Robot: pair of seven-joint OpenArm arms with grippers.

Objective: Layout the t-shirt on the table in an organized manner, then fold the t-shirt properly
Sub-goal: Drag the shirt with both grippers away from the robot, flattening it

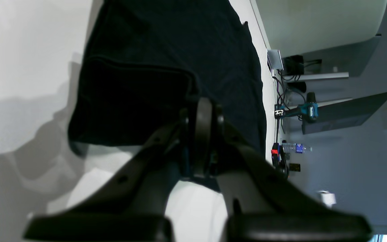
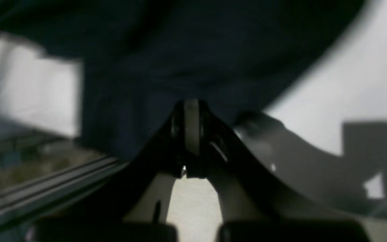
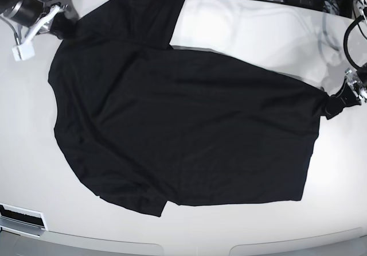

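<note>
One t-shirt spread across the table; left gripper clamps a shirt edge, right gripper is empty.

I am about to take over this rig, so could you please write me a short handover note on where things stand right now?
Left end effector: shut on the t-shirt, pinching a corner at the base view's right edge.
Right end effector: empty, starting to open above the t-shirt at the far left corner of the base view.
The t-shirt lies spread mostly flat on the table, with one sleeve reaching toward the far edge and some wrinkles left.
Done: the shirt is largely laid out.
Left: smooth it, release, then make every fold.
</note>
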